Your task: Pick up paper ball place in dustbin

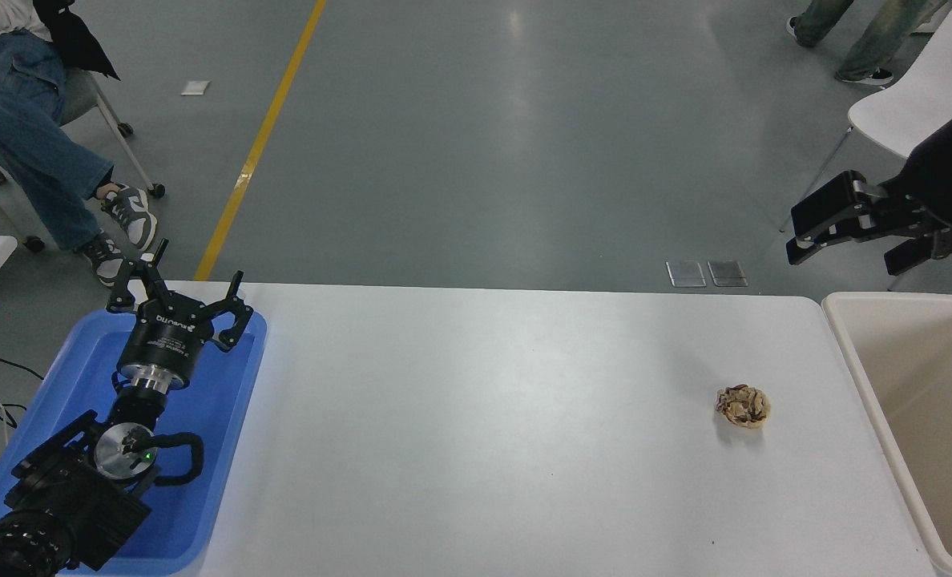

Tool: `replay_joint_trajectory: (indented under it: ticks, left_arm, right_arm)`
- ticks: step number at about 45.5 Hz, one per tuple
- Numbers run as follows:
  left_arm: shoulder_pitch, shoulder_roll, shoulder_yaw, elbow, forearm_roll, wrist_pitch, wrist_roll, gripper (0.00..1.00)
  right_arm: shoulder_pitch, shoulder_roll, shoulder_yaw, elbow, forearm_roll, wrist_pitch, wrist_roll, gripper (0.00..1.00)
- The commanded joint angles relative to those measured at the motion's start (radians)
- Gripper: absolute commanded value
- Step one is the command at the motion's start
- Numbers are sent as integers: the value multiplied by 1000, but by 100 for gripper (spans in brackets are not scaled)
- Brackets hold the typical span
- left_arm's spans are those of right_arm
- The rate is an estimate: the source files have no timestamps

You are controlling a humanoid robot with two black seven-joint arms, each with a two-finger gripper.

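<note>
your right gripper (845, 240) hangs high at the right edge, fingers spread and holding nothing, well apart from the paper ball (743, 405). the ball sits alone on the white table (484, 417), near the dustbin (849, 353) but not touching its rim. the left gripper (178, 298) is parked over the blue tray (219, 449), fingers splayed, empty.

here's where it could slip: the wad looks light and lumpy, so if you come down off-centre one finger will likely nudge it away before the other meets it, and it rolls. descend too far and the fingertips hit the table. on the carry, the bin's thick near rim is the snag; let go early and the ball may bounce off it onto the table.
</note>
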Motion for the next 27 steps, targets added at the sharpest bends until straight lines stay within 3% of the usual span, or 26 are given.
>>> replay_joint_trajectory:
  ticks: [1, 27]
  left_arm:
    - [0, 0, 0, 0, 0, 0, -1, 100]
    - [0, 0, 0, 0, 0, 0, -1, 100]
  right_arm:
    - [2, 1, 0, 0, 0, 0, 0, 100]
    - [-3, 20, 12, -5, -14, 0, 0, 100]
